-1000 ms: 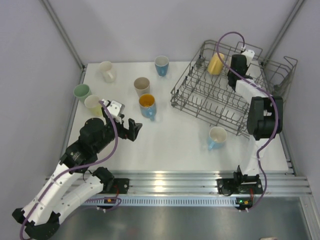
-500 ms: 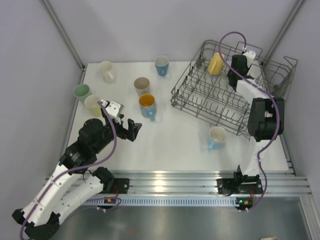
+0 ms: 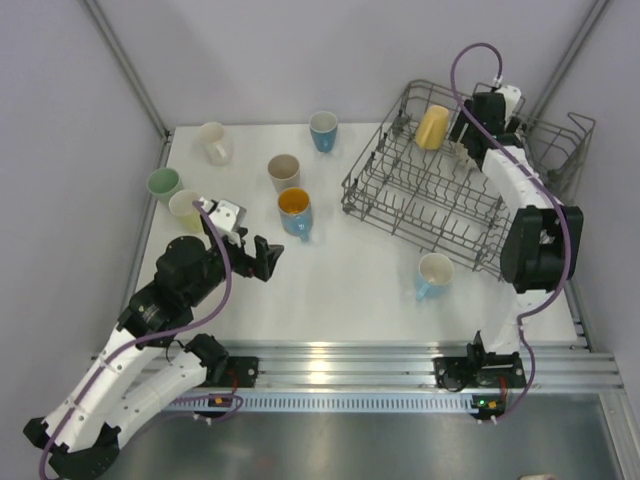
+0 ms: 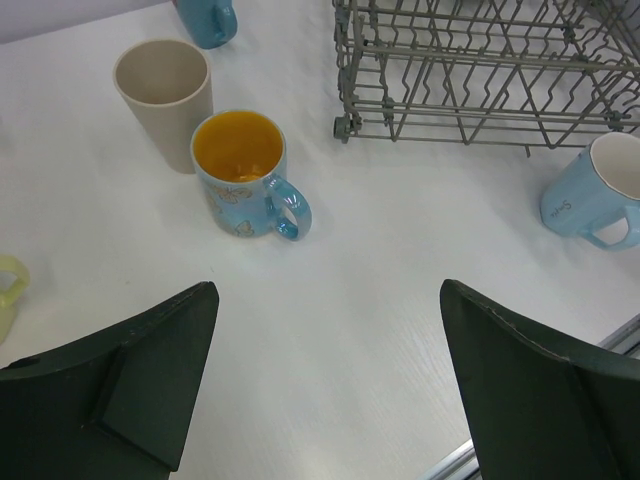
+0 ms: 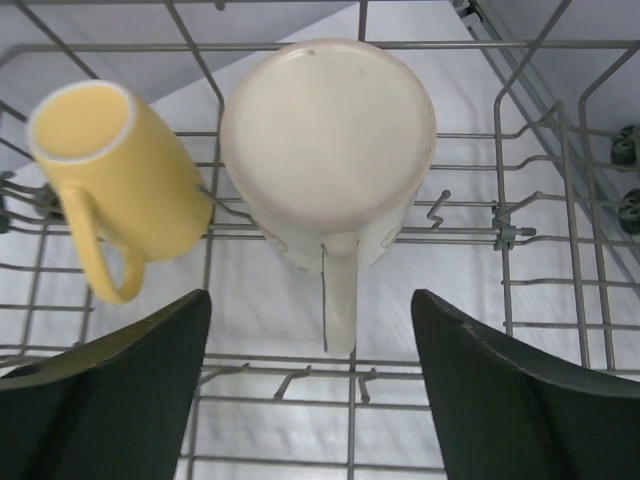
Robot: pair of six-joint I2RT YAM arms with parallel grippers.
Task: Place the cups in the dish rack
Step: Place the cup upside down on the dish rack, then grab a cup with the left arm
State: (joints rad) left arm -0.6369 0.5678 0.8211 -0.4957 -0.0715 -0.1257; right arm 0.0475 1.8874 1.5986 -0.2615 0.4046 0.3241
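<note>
The grey wire dish rack [image 3: 349,186] stands at the far right. A yellow mug [image 3: 433,127] lies in its far corner. In the right wrist view the yellow mug [image 5: 110,175] lies beside a cream mug [image 5: 328,150] set upside down on the rack's wires [image 5: 300,45]. My right gripper [image 3: 466,132] is open and empty just above the cream mug's handle [image 5: 310,300]. My left gripper [image 3: 268,257] is open and empty over the table [image 4: 325,300]. It faces a blue mug with an orange inside [image 4: 240,170] and a beige tumbler [image 4: 163,95].
On the table stand a blue cup [image 3: 323,130], a cream mug [image 3: 214,142], a mint green cup [image 3: 163,184] and a pale yellow cup [image 3: 186,208]. A light blue mug [image 3: 434,274] lies before the rack's near edge. Metal rails run along the table's near edge.
My right gripper has opened and risen a little over the rack's far right corner, leaving the cream mug standing. The left arm has barely moved.
</note>
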